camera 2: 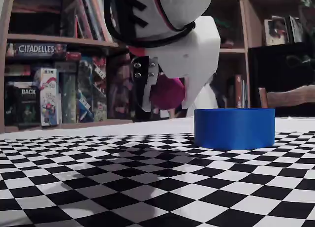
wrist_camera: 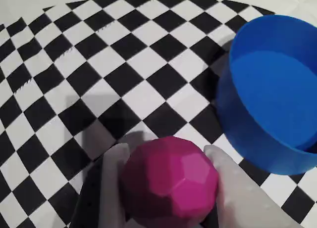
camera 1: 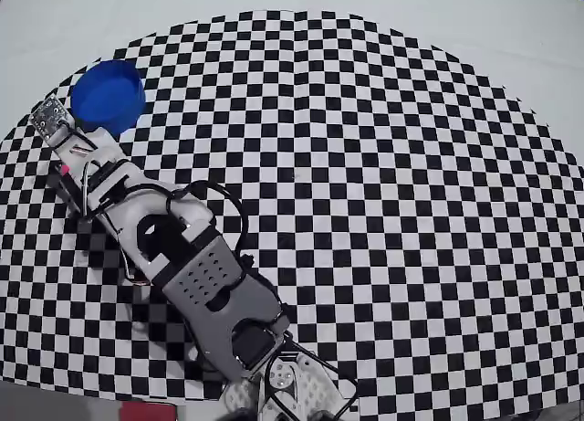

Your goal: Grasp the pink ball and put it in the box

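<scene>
The pink ball (wrist_camera: 171, 181) is a faceted magenta sphere, and my gripper (wrist_camera: 166, 153) is shut on it, with a pale finger pressed against each side. In the fixed view the ball (camera 2: 167, 93) hangs clear of the checkered mat in the gripper (camera 2: 167, 103), just left of the box (camera 2: 234, 128), and casts a shadow below. The box (wrist_camera: 277, 89) is a round blue container, empty inside, at the right of the wrist view. From overhead, only a pink speck of the ball (camera 1: 66, 168) shows beside the gripper (camera 1: 67, 163), below and left of the box (camera 1: 108, 97).
The arm (camera 1: 192, 266) runs from the bottom edge up to the left across the checkered mat (camera 1: 383, 193). White table surface (camera 1: 511, 37) lies beyond the mat's curved edge. Bookshelves (camera 2: 54, 64) fill the background of the fixed view.
</scene>
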You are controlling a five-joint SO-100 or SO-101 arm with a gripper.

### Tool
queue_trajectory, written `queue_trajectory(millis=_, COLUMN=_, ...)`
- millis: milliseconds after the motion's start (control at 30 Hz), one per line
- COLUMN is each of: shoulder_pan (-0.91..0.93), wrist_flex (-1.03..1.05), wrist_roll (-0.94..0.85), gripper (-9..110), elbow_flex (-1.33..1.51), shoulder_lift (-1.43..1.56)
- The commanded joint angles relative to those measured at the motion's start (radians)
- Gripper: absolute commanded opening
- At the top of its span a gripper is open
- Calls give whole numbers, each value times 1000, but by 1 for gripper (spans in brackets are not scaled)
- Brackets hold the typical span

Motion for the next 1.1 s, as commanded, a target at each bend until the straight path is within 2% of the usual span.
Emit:
queue_trajectory(millis=0, shoulder_pan=9, wrist_flex=3, wrist_roll=3, gripper=0, elbow_flex=8, shoulder_lift=98)
queue_trajectory(millis=1067, shoulder_pan=61, wrist_flex=2, wrist_roll=-3, gripper=0, elbow_flex=95, shoulder_lift=264)
